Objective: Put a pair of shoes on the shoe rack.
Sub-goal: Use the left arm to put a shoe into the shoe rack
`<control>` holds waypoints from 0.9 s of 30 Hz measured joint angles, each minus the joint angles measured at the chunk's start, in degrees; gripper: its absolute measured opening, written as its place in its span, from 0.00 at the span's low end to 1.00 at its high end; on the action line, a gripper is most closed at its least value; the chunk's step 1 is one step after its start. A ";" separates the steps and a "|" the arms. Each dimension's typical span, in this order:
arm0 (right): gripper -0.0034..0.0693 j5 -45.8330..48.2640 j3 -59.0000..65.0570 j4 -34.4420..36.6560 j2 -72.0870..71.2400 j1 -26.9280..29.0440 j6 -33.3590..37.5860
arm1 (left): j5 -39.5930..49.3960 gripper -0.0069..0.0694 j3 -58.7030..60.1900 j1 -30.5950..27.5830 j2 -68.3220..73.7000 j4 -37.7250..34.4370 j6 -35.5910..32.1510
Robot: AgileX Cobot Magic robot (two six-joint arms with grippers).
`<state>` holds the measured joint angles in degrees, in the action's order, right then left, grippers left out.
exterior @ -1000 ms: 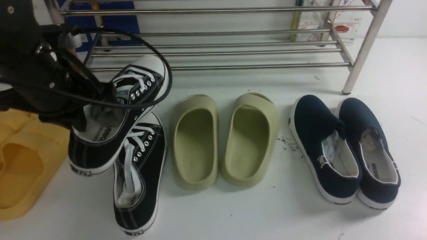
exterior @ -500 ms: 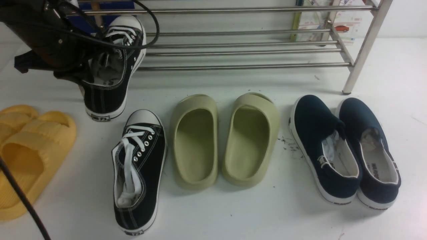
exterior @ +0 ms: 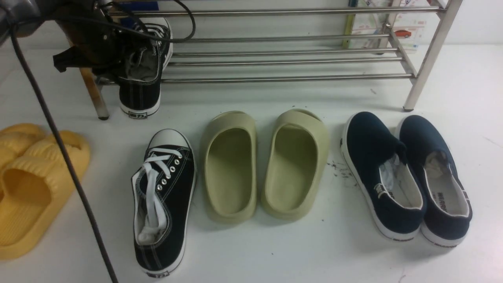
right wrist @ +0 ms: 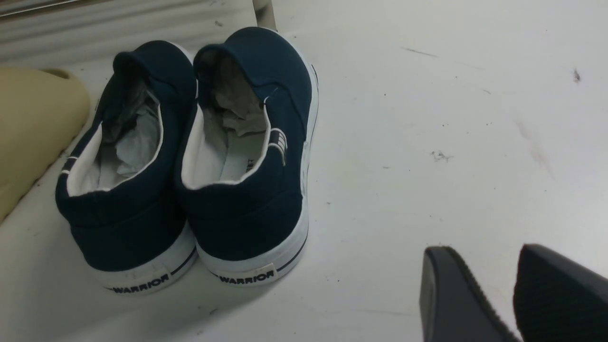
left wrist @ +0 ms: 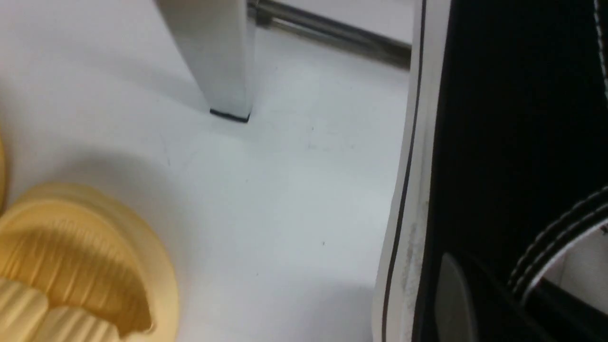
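Left claw [exterior: 125, 67] is clamped on the collar of a black canvas lace-up sneaker [exterior: 140, 96] with white laces, white rubber toe cap and white sole, up at eleven o'clock in the front view. In the left wrist view a grey finger pad [left wrist: 451, 299] lies against that shoe's black side. Right claw [right wrist: 494, 270] shows only in its own wrist view: two dark fingers a narrow gap apart, nothing between them, hanging over the floor near the navy pair.

A white floor [exterior: 251, 255] carries everything. Across twelve o'clock, from eleven to one, stands the wide, low shoe rack of shiny steel tubes [exterior: 283, 79]. Its grey metal front leg [exterior: 94, 96] rises just beside the held sneaker's heel. That sneaker is tilted, with the toe raised over the lower shelf bars and the heel hanging out past the front bar, low by the floor. Whether it bears on the bars or the floor cannot be told.

Yellow ribbed foam slides [exterior: 27, 188] lie at eight o'clock. Olive-green foam slides [exterior: 294, 165] sit side by side at the centre, toes toward twelve. Navy laceless slip-ons [exterior: 383, 177] lie touching at four o'clock. The second black canvas sneaker [exterior: 165, 200] lies flat at seven o'clock, toe toward twelve, just beside the left olive slide and apart from the rack.
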<state>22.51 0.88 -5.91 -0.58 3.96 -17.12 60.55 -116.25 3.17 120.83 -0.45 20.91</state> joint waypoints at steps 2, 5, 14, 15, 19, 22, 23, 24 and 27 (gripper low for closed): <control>0.38 0.00 0.00 0.00 0.00 0.00 0.00 | -0.24 0.07 -1.92 0.00 1.77 0.00 0.07; 0.38 0.00 0.00 0.00 0.00 0.00 0.00 | -0.99 0.07 -3.69 0.00 3.78 0.00 0.07; 0.38 0.00 0.00 0.00 0.00 0.00 0.00 | -1.69 0.09 -4.33 0.05 4.82 1.78 0.07; 0.38 0.00 0.00 0.00 0.00 0.00 0.00 | -2.03 0.11 -4.33 0.11 4.84 1.98 0.07; 0.38 0.00 0.00 0.00 0.00 0.00 0.00 | -4.70 0.20 -4.79 0.17 4.84 1.59 1.30; 0.38 0.00 0.00 0.00 0.00 0.00 0.00 | -5.87 0.27 -4.96 0.34 4.84 1.59 2.04; 0.38 0.00 0.00 0.00 0.00 0.00 0.00 | -6.29 0.33 -4.99 0.33 4.84 1.59 2.45; 0.38 0.00 0.00 0.00 0.00 0.00 0.00 | -6.49 0.39 -5.03 0.35 4.84 1.59 2.45; 0.38 0.00 0.00 0.00 0.00 0.00 0.00 | -6.19 0.49 -5.03 0.35 4.39 1.59 2.40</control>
<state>22.51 0.88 -5.91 -0.58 3.96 -17.12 54.36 -121.28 3.52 125.22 1.14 23.31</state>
